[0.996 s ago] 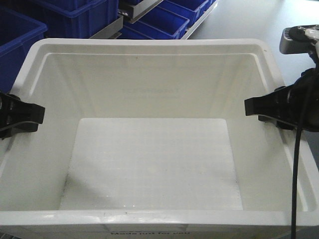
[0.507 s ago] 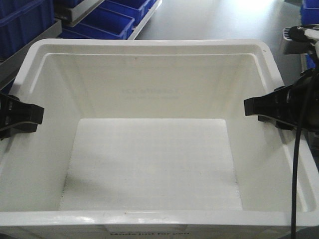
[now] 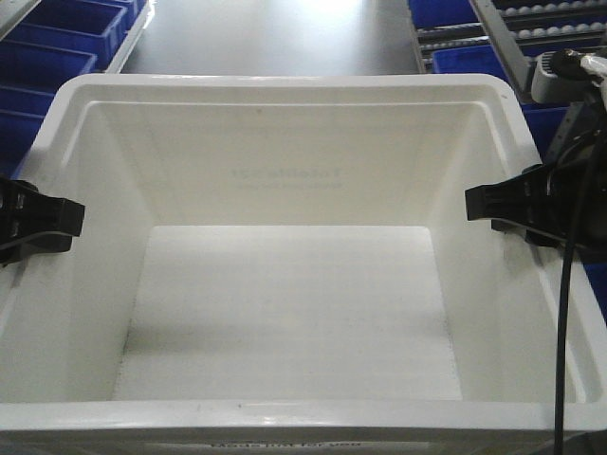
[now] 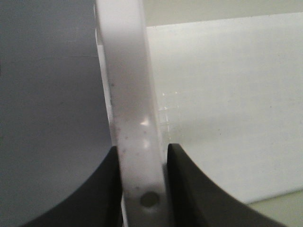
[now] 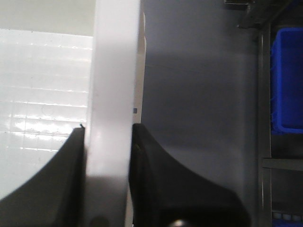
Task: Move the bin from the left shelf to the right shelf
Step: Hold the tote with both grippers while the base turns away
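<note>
We saw the white bin [image 3: 285, 83] filling most of the front view, its open top towards the camera and its far rim just below a strip of dark grey floor [image 3: 275, 38]. The left claw [image 3: 40, 220] was clenched on the bin's left wall at the rim. In the left wrist view one dark finger [image 4: 102, 189] pressed the outside of that wall and the other pressed the inside, with the white rim pinched between them. The right claw [image 3: 501, 204] gripped the opposite wall in the same way. Its inner finger [image 5: 57, 179] lay against the inside face and its outer finger sat flush on the outside, with grey floor beyond. So the bin hung between the two claws, level from side to side as far as we could tell. Faint raised lettering marked the inside of the far wall – too faint for us to read. A black cable [image 3: 566, 313] ran down across the bin's right rim. Blue bins [image 3: 47, 57] stood at the upper left, and another blue bin [image 3: 472, 62] sat at the upper right under a roller rack [image 3: 555, 17].
</note>
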